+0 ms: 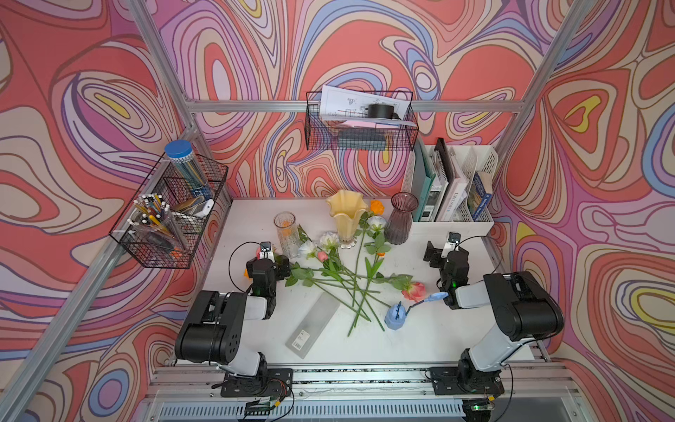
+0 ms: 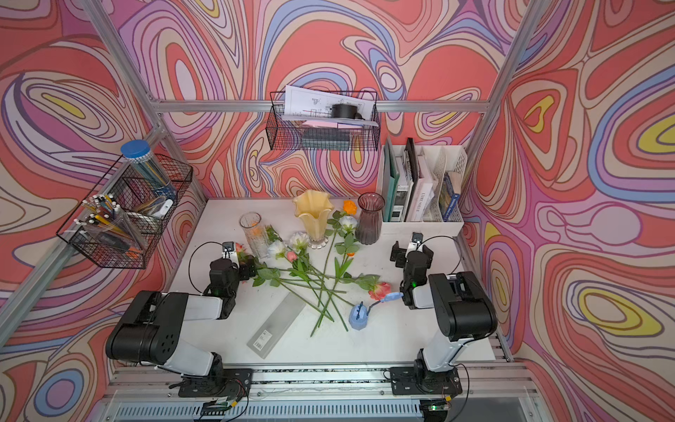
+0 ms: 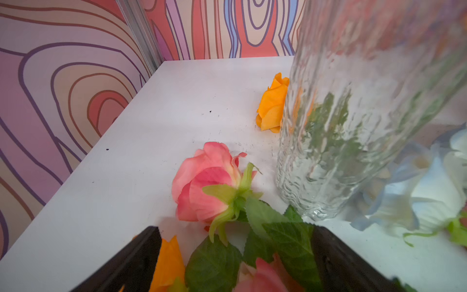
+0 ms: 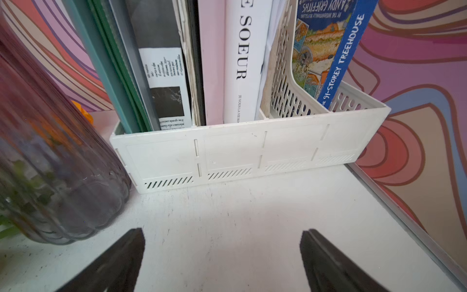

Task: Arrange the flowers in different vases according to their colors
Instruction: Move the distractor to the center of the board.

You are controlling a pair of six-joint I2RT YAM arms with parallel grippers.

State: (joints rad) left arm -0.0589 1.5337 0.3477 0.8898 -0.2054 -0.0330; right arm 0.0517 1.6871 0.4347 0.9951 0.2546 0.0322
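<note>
Left claw point(image 3: 235, 227) gapes; wrist view alone bares orange rose point(image 3: 271, 106) beside glass vase point(image 3: 353, 126).

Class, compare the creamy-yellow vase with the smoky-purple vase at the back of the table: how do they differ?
The creamy-yellow vase is opaque; the smoky-purple vase is see-through glass. The yellow one's rim flares in waves and it stands on a foot; the purple one is ribbed, with a round mouth. Both stand upright, flowerless.
</note>
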